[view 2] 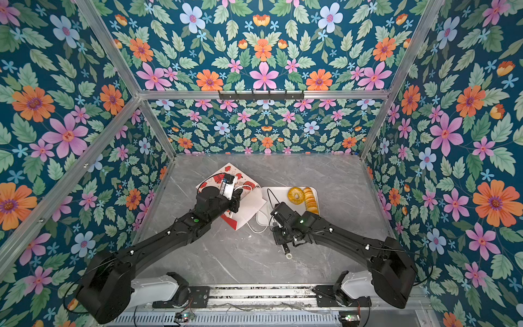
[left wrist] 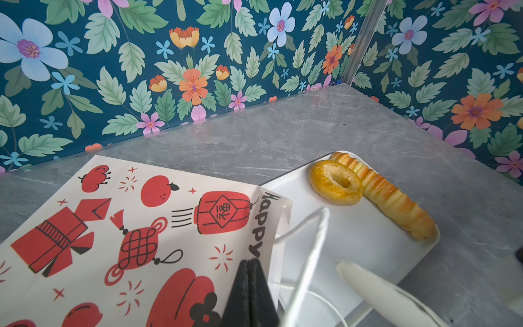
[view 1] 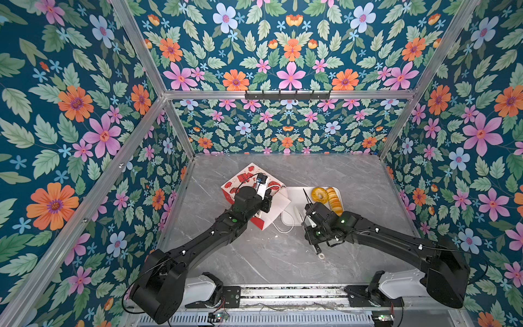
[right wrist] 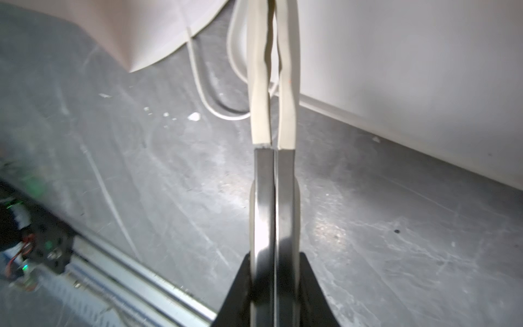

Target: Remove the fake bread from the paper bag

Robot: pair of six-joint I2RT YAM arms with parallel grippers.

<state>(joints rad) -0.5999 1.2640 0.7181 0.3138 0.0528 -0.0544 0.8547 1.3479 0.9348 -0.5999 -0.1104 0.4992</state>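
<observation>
**A:** What takes up the most room?

**B:** The grey marbled table point(view 1: 254, 260). On it the paper bag point(view 1: 246, 181) lies on its side, left of centre in both top views. Its printed face is up and its mouth is turned toward the white tray point(view 1: 294, 196). The mouth edge overlaps the tray's rim on that side.

**A:** And the fake bread point(view 1: 334, 203)?

**B:** Two pieces show, both on the tray at the side away from the bag. The long twisted stick point(left wrist: 387, 198) lies along the rim, and the ring donut point(left wrist: 336, 182) touches it on the bag side. The inside of the bag is hidden from me.

**A:** The fingers?

**B:** The left fingers point(left wrist: 240, 294) are black and pressed fully together, tips down on the bag's upper wall just by its mouth. I cannot tell whether any paper is pinched between them. The right fingers point(right wrist: 260, 113) hold tongs with long white ends, closed against each other with only a sliver of gap, over the tray's bare part next to the bag mouth. Nothing shows pinched between them, though their tips run out of the right wrist view.

**A:** Anything smaller?

**B:** A white cord handle point(left wrist: 321, 223), looping from the bag over the tray, close to the tongs
</observation>
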